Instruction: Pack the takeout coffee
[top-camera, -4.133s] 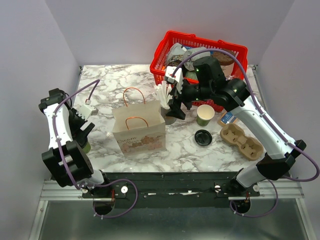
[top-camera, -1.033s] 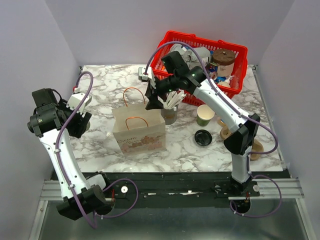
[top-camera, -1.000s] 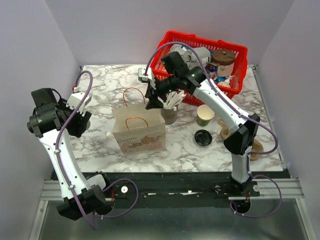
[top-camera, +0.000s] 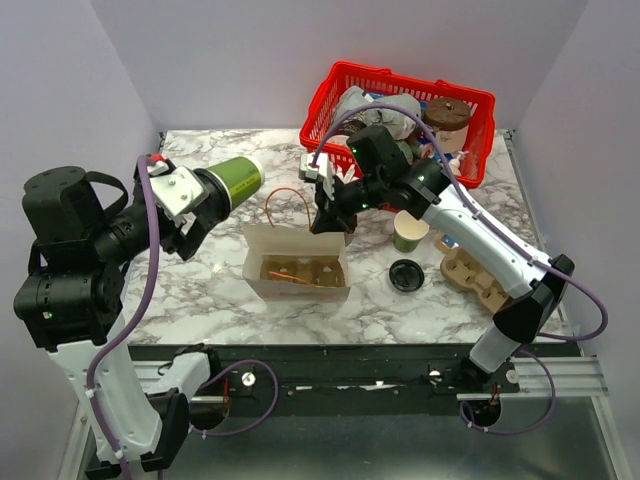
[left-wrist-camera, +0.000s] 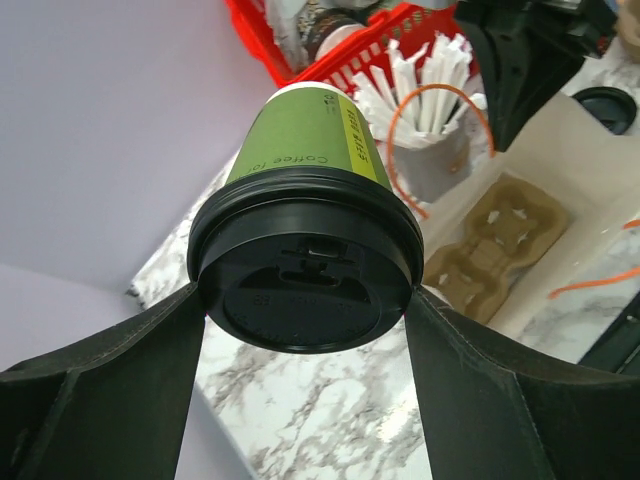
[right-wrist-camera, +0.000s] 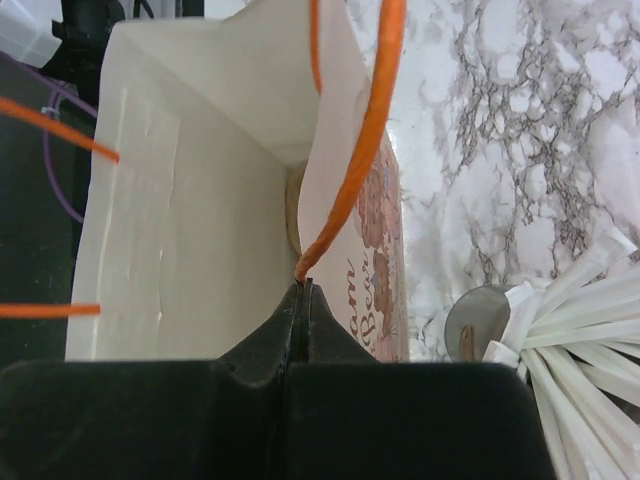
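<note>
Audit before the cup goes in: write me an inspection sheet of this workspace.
Surface: marble table, no spill seen.
Job's things: takeout coffee lidded, held on its side above the table; paper bag open, cup carrier inside.
Clutter: red basket, lidless green cup, loose black lid, second cup carrier, grey cup of white sticks.
Grippers: left gripper clamps the coffee; right gripper shut on the bag's rim by its orange handle.
Cables: purple cable along each arm.
Surroundings: pale walls; metal rail, dark beam and dark floor in front of the table.

left end effector (left-wrist-camera: 305, 300): raised, jaws wide, gripping | right end effector (right-wrist-camera: 303, 292): angled down, jaws pinched together
</note>
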